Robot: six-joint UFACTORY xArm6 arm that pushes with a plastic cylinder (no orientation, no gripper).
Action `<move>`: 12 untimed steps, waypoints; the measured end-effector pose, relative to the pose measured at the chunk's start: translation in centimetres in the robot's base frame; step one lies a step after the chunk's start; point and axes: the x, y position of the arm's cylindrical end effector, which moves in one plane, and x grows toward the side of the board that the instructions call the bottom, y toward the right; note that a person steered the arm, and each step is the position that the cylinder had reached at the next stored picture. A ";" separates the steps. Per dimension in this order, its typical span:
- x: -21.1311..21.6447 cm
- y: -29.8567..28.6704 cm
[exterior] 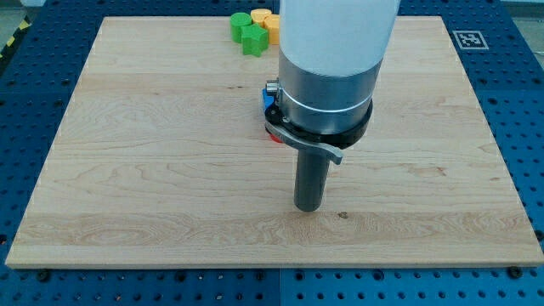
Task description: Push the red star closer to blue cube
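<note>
My tip rests on the wooden board at the lower middle, toward the view's bottom from the central blocks. The arm's body hides most of them: only a sliver of a blue block and a thin red edge of the red cylinder show at its left side. The red star is hidden behind the arm at the view's top. There, the green blocks and part of a yellow block still show.
The board's bottom edge lies a short way below my tip. A blue perforated table surrounds the board. A black and white marker tag sits at the board's top right corner.
</note>
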 end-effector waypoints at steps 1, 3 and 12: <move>0.0 0.8; -5.9 9.6; -36.4 4.7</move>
